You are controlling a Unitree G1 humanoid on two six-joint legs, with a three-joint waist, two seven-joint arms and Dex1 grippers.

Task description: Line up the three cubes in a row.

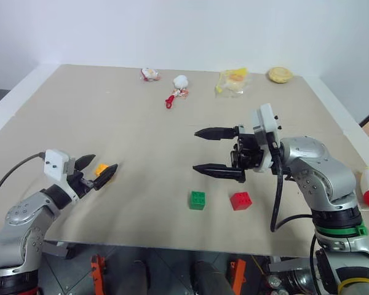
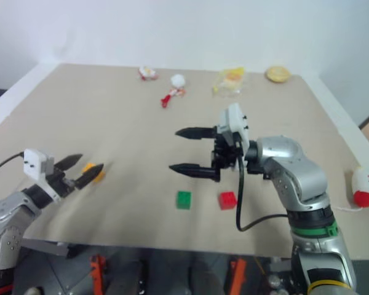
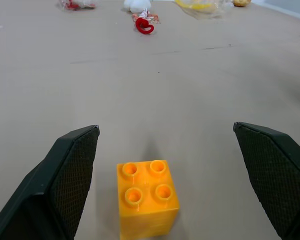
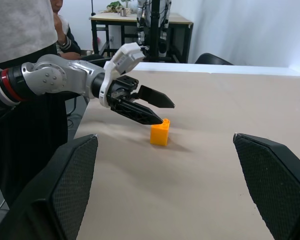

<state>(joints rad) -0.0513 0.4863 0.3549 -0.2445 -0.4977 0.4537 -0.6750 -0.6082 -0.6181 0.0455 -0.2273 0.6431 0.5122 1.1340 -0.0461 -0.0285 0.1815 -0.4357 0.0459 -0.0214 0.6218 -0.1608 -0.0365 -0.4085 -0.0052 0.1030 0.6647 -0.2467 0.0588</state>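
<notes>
- The green cube [image 1: 197, 200] and red cube [image 1: 240, 200] sit side by side, apart, near the table's [image 1: 111, 110] front edge.
- The left gripper [image 1: 97, 169] stands wide open and empty around the orange cube [image 3: 146, 198]; the left wrist view shows its four studs.
- The right gripper [image 1: 201, 150] hangs wide open, empty, above the table behind the green cube.
- The right wrist view shows a person [image 4: 25, 30] beside the table.
- Small trinkets [image 1: 177, 89] lie along the far edge.
</notes>
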